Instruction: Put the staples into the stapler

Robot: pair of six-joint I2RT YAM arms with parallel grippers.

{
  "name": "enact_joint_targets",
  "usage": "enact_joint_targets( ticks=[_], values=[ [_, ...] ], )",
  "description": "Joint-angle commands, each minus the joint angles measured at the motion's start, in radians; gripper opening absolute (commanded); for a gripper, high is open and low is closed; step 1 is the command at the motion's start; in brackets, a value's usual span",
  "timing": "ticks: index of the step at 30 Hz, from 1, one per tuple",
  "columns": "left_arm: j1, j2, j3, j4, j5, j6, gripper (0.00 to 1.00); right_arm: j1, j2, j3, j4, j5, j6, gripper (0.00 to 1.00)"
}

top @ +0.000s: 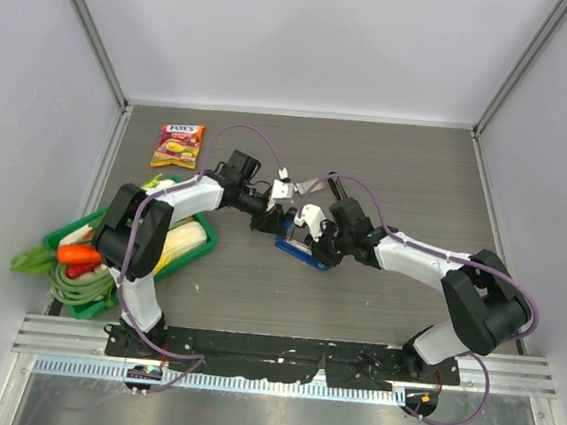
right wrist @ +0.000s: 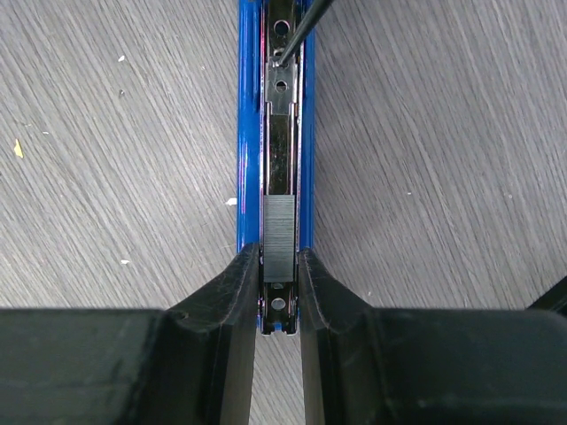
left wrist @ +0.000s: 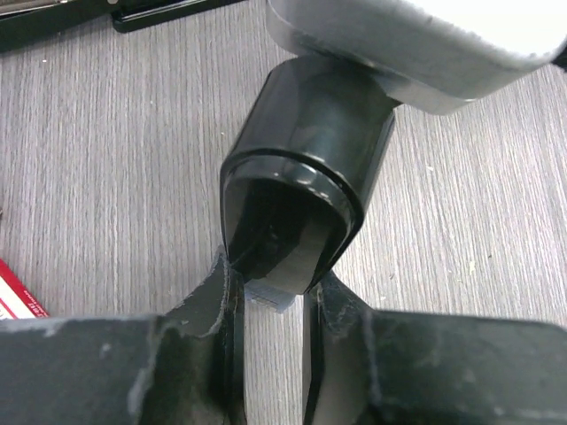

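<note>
The fingers [right wrist: 232, 301] of the right gripper [right wrist: 279, 305] stand close together, clamped on the two blue side rails of the stapler [right wrist: 249, 133] at the end nearest that wrist camera. The staples [right wrist: 279, 237] lie flat in the open channel, just ahead of the fingertips, with the metal pusher [right wrist: 281, 84] farther along. Bare wood grain runs along both sides of the stapler.

The left gripper [left wrist: 270, 305] has its fingers [left wrist: 211, 305] a narrow gap apart. Their tips are against the lower edge of a glossy black rounded part [left wrist: 301, 177]; whether they pinch anything I cannot tell. A red-and-white box [left wrist: 16, 297] shows only at this view's left margin.

From above, the stapler sits about mid-table, somewhat nearer the near edge, with both grippers meeting over it. The arms hide the staples and part of the channel in this view. A green tray [top: 207, 235] of vegetables crowds the left edge toward the near-left corner. Open tabletop [top: 419, 165] stretches to the far and right edges. A snack packet [top: 177, 145] lies near the far-left corner.
</note>
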Motion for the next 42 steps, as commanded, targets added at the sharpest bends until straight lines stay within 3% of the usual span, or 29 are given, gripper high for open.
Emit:
enact_joint_targets(
  ticks=[1, 4, 11, 16, 24, 42],
  values=[
    [-0.019, -0.015, -0.013, 0.043, 0.063, -0.035, 0.03, 0.006, -0.028, -0.005, -0.002, -0.011, -0.009, 0.01],
    [-0.023, -0.032, -0.029, 0.042, 0.058, -0.031, 0.00, 0.006, -0.029, -0.005, -0.003, -0.008, -0.009, 0.01],
    [-0.021, -0.132, -0.114, 0.039, -0.040, -0.003, 0.00, 0.001, -0.046, 0.010, -0.049, -0.037, -0.042, 0.25],
    [-0.021, -0.212, -0.152, 0.013, -0.097, 0.014, 0.00, -0.007, -0.091, 0.012, -0.078, -0.085, -0.068, 0.33],
    [-0.032, -0.278, -0.209, 0.013, -0.230, -0.005, 0.00, -0.034, -0.141, 0.004, -0.103, -0.149, -0.079, 0.34],
    [-0.234, -0.258, -0.145, -0.164, -0.727, 0.066, 0.00, -0.079, -0.178, 0.012, -0.105, -0.168, -0.059, 0.35]
  ],
)
